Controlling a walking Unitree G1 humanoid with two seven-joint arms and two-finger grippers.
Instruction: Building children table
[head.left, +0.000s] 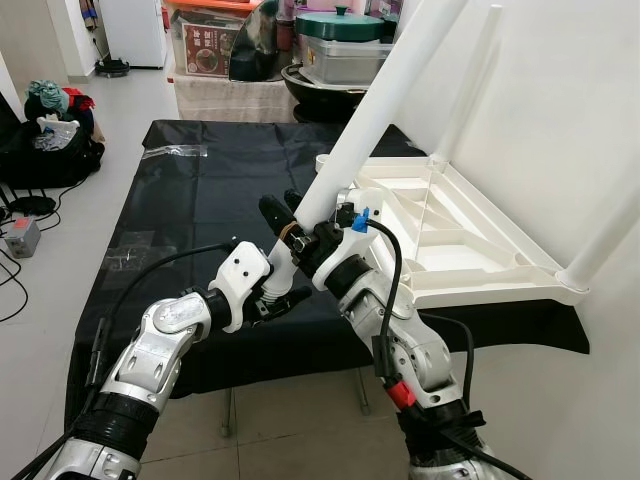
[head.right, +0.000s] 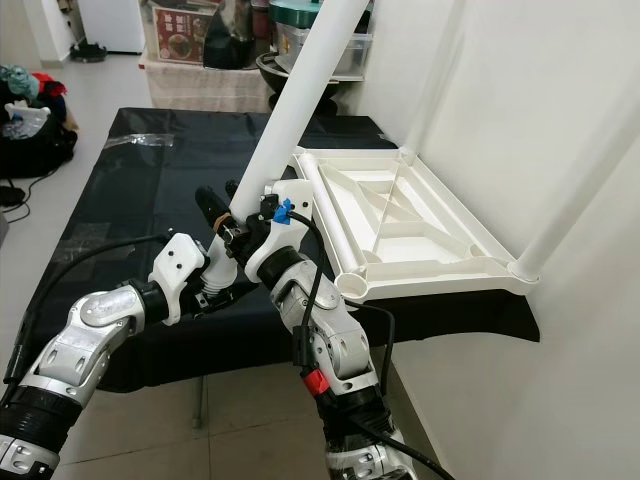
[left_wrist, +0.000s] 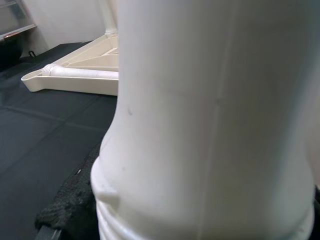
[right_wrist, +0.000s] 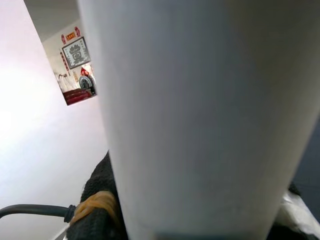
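Observation:
A long white table leg (head.left: 370, 110) slants up to the right over the black-covered table (head.left: 200, 190). My left gripper (head.left: 277, 293) is shut on its lower, threaded end, which looms close in the left wrist view (left_wrist: 210, 125). Just above it, my right gripper (head.left: 290, 222) is shut around the same leg, seen close in the right wrist view (right_wrist: 200, 115). The white tabletop (head.left: 470, 250) lies upside down to the right. One fitted leg (head.left: 470, 80) stands at its far corner and another (head.left: 610, 235) at its near right corner.
A white wall runs along the right. Boxes and lidded pots (head.left: 340, 45) stand behind the table. Dark bags (head.left: 50, 140) and a power strip (head.left: 22, 237) with cables lie on the floor to the left.

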